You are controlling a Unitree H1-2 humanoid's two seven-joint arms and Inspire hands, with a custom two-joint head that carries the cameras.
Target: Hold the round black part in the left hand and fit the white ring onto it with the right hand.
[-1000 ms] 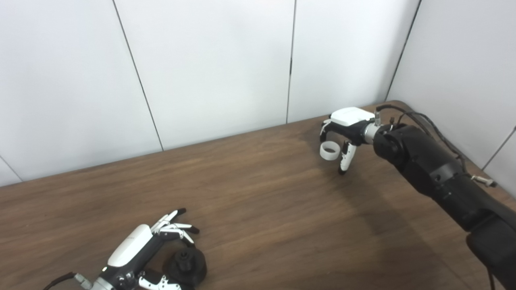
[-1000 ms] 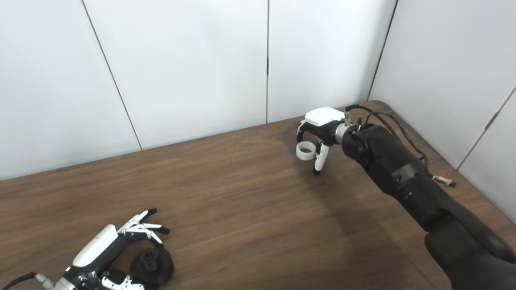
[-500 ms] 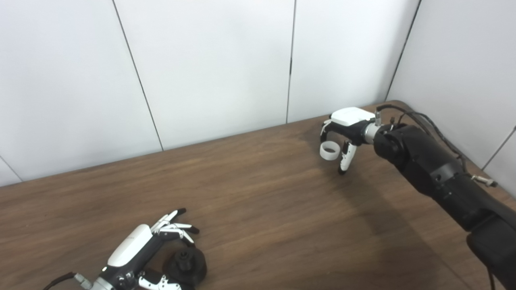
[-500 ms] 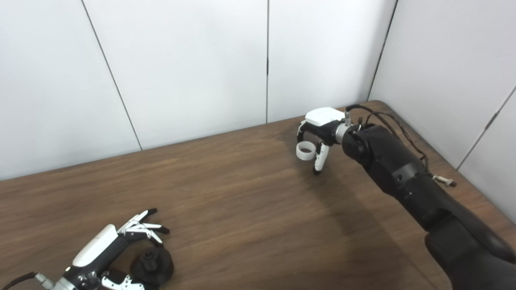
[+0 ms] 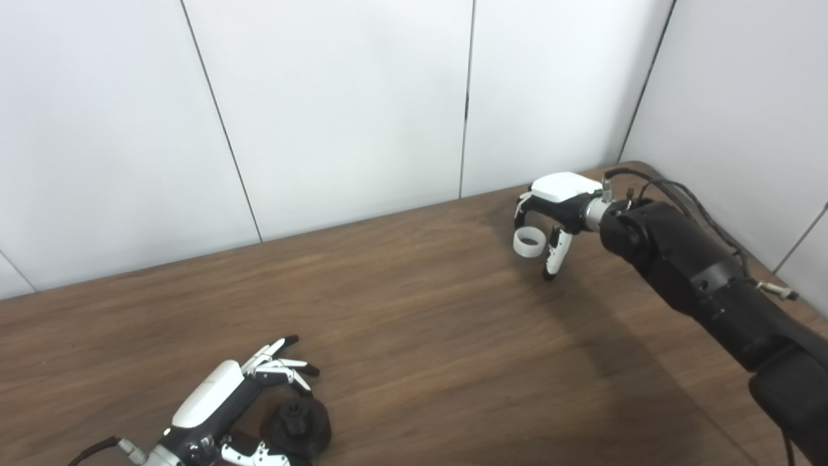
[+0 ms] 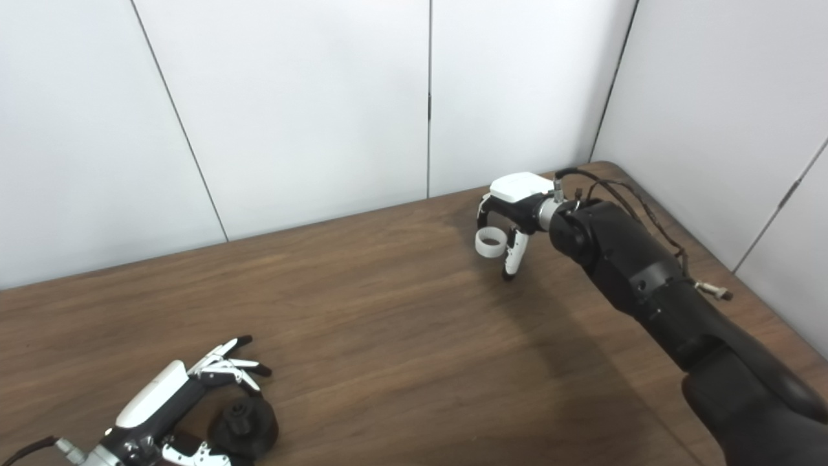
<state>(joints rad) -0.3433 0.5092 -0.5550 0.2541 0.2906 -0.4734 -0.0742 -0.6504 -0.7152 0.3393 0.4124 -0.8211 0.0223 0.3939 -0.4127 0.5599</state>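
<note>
The right hand (image 5: 550, 213) reaches out toward the far right corner of the table (image 5: 420, 323), palm down, with the white ring (image 5: 528, 243) just under its curled fingers and the thumb hanging down on the near side. The ring sits between fingers and thumb, but whether it is truly pinched or only caged, and whether it rests on the wood or is lifted a little, cannot be told from either view. This stance suits a top-down pick, since the ring's open side faces up and its thin wall offers a hold from above. Well apart from it, at the near left edge, the left hand (image 5: 223, 404) lies low with its fingers spread over the far side of the round black part (image 5: 299, 427) and its thumb below, so the part is cradled inside the hand's curve; a firm hold is not evident. Cupping it there probably keeps its raised centre facing up, ready to receive the ring.
</note>
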